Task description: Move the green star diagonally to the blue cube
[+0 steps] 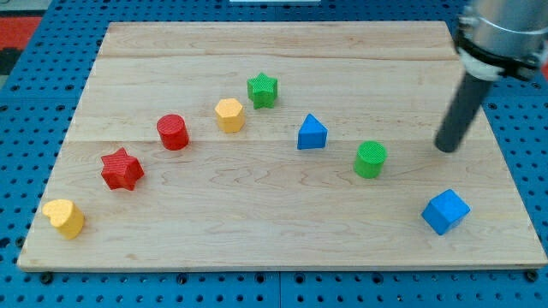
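The green star [263, 90] sits on the wooden board near the view's top centre. The blue cube [445, 211] sits at the view's lower right, far from the star. My tip [444, 149] rests on the board at the view's right, above the blue cube and right of a green cylinder. It touches no block and is far to the right of the green star.
A yellow hexagon [229, 115] lies just left and below the star. A blue triangular block [312, 133] and a green cylinder [371, 160] lie between star and cube. A red cylinder [173, 132], red star [122, 168] and yellow heart [65, 217] trail to the lower left.
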